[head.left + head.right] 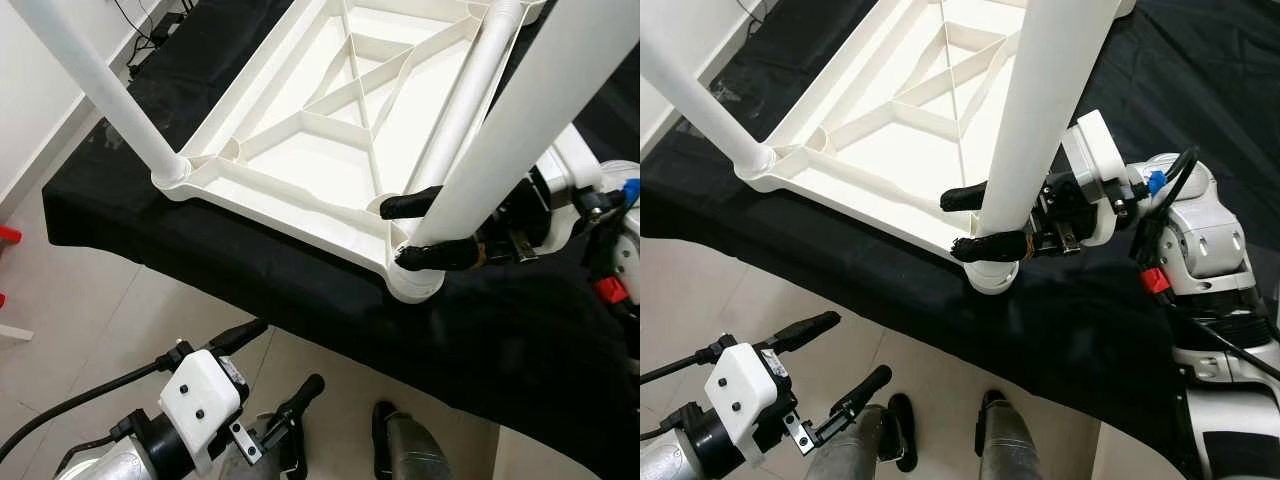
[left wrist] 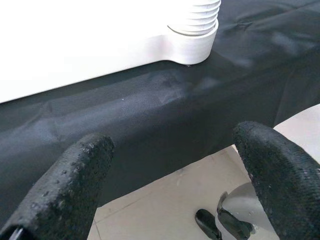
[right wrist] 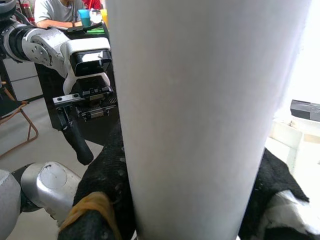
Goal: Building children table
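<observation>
- White plastic tabletop (image 1: 330,150) lies underside up on the black-draped counter (image 1: 250,270), near its front edge.
- Right pincer (image 1: 975,222) clamps the near-corner table leg (image 1: 1040,120), just above its socket (image 1: 992,276).
- Left pincer (image 1: 270,370) is just off the counter edge, fingers spread, holding nothing.
- No legible writing or labels.
</observation>
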Controlling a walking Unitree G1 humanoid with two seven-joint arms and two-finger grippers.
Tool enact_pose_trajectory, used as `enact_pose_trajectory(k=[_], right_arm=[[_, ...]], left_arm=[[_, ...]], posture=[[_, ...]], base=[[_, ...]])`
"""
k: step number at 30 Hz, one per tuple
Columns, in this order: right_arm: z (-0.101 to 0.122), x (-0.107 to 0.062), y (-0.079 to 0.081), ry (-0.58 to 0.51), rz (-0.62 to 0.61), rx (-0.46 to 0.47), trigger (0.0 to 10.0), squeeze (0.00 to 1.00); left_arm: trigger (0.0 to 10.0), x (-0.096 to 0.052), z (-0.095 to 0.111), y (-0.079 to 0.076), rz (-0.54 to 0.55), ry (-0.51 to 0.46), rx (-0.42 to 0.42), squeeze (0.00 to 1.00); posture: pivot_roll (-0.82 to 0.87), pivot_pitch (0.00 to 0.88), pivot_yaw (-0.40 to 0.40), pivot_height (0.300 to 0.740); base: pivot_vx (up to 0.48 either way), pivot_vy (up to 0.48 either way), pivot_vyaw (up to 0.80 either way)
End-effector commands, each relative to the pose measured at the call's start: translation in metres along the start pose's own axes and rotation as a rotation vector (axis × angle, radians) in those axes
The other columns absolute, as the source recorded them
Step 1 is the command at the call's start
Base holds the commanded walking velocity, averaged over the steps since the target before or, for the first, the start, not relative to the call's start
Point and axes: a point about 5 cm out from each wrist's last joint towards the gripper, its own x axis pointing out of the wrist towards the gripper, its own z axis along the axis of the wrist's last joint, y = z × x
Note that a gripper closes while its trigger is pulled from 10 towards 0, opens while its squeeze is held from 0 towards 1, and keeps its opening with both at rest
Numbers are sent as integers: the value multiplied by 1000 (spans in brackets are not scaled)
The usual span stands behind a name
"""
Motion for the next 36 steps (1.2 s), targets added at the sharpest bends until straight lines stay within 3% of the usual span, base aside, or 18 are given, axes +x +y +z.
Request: enact_pose_trajectory(k=[1, 21, 36], right_arm=[[-21, 3, 5, 98, 5, 67, 10000, 0], [-33, 24, 9, 82, 34, 150, 10000, 0], [-31, 28, 3, 64, 8, 146, 10000, 0]], left_arm=[[10000, -3, 0, -2, -15, 18, 1, 0], [10000, -1, 0, -5, -16, 11, -4, 0], [10000, 0, 2, -7, -13, 2, -4, 0]], posture=[[58, 405, 104, 740], [47, 398, 88, 740], [44, 404, 82, 740]], base=[[0, 0, 0], [0, 0, 0], [0, 0, 0]])
